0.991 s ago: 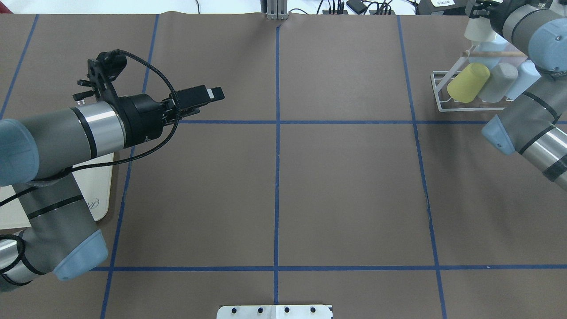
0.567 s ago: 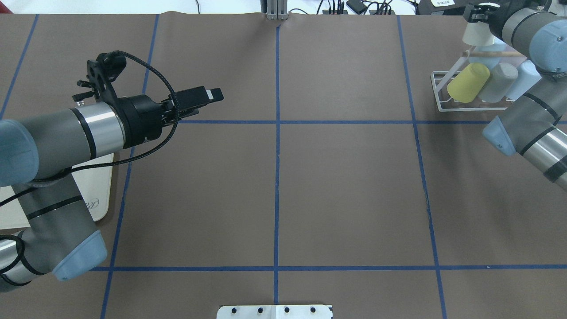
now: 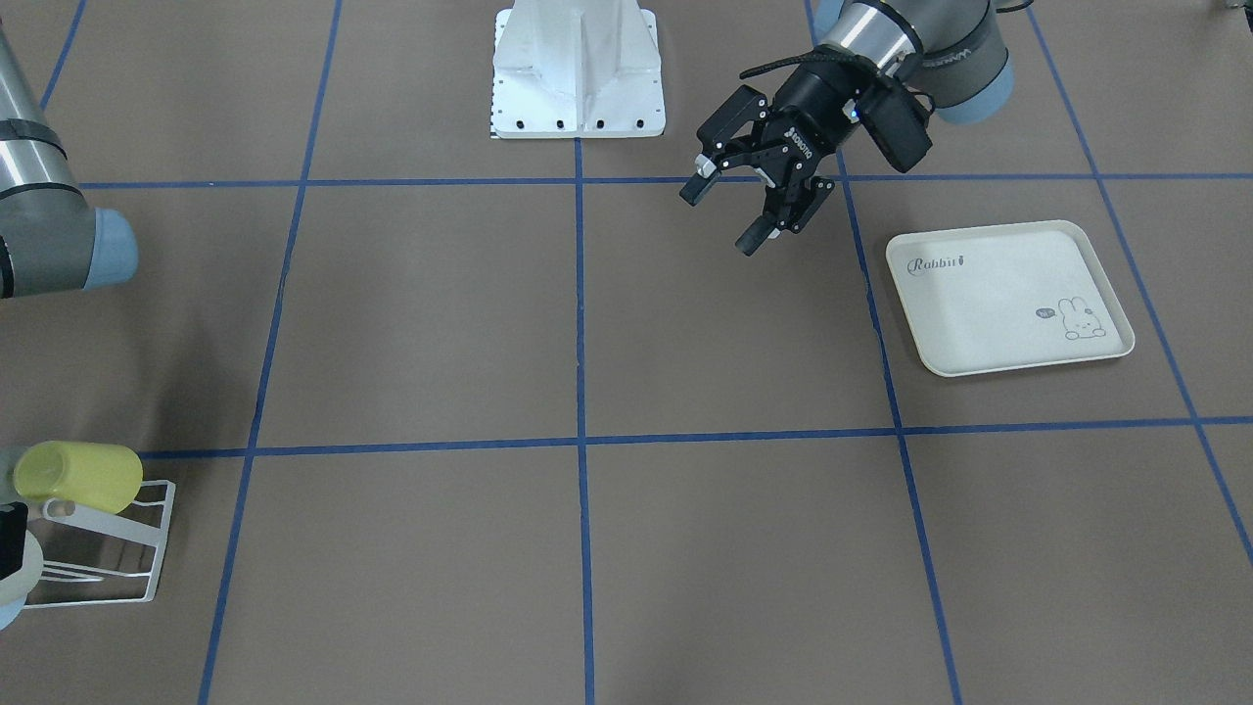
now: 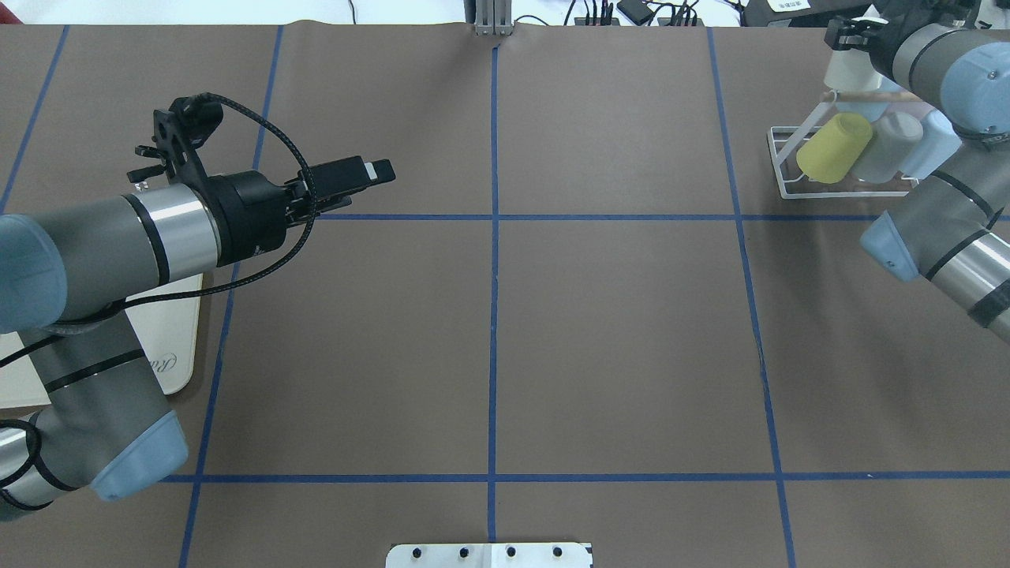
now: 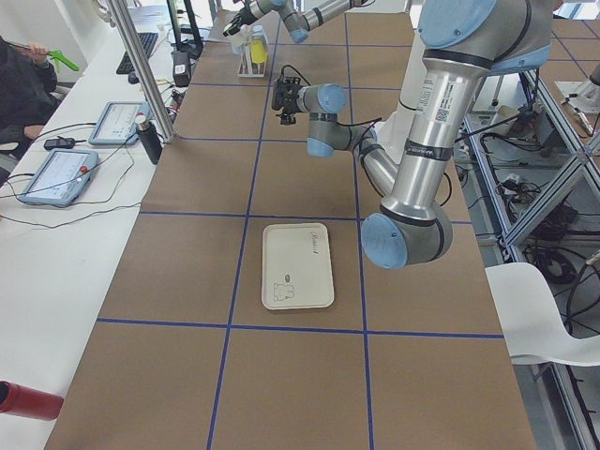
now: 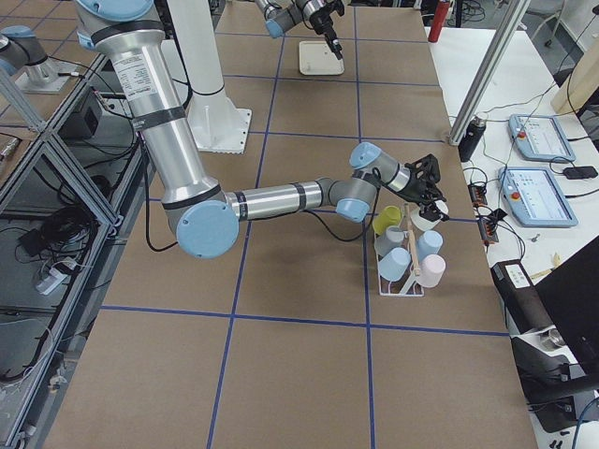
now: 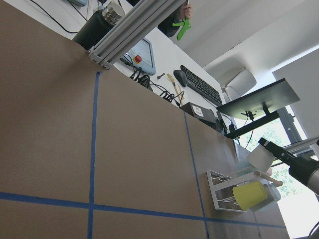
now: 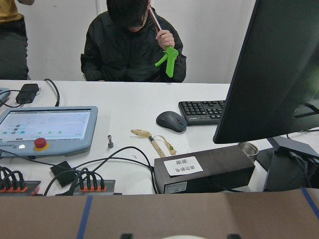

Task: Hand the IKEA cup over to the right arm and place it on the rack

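Watching from beside the table, I judge that the hand-over is done and the placing step is in hand. The right gripper [image 4: 854,38] is pinched on the cream cup [image 4: 847,71]. It holds the cup in the air just above the far end of the rack [image 4: 776,162], and as far as I can tell the cup does not touch it. The left gripper [image 3: 722,213] is spread wide and holds nothing, hovering well apart, near the rabbit tray [image 3: 989,313].

The next move, I think, calls for lowering the cup over a free prong and only then letting go. In the way are the wooden dowel [image 4: 868,95] just below the cup and the cups already on the rack: a yellow cup [image 4: 832,148], a grey cup [image 4: 888,146], a pink cup and light-blue cups [image 4: 931,142]. Which prong is free I cannot tell. A person [image 8: 132,45] sits at the white desk [image 8: 124,112] behind, away from both arms.
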Available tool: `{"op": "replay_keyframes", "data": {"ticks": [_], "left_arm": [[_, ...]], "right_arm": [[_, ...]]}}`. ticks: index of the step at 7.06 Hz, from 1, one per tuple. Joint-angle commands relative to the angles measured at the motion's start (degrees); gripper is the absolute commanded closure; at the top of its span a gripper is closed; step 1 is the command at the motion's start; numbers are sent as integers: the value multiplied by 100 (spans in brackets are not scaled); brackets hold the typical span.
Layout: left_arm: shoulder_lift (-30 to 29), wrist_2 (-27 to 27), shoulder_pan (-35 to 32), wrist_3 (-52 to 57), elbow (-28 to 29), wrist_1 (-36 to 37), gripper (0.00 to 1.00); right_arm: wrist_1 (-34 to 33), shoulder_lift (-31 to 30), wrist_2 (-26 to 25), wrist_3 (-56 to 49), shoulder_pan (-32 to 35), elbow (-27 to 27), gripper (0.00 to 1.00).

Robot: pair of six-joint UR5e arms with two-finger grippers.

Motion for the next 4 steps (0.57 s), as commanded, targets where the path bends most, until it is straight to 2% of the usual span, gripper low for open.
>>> {"op": "replay_keyframes", "data": {"ticks": [1, 4], "left_arm": [[15, 0, 0, 0, 0, 0, 0], [16, 0, 0, 0, 0, -9, 0]], "right_arm": [[18, 16, -50, -3, -79, -40, 100], [176, -2, -365, 6, -115, -67, 100]]}}
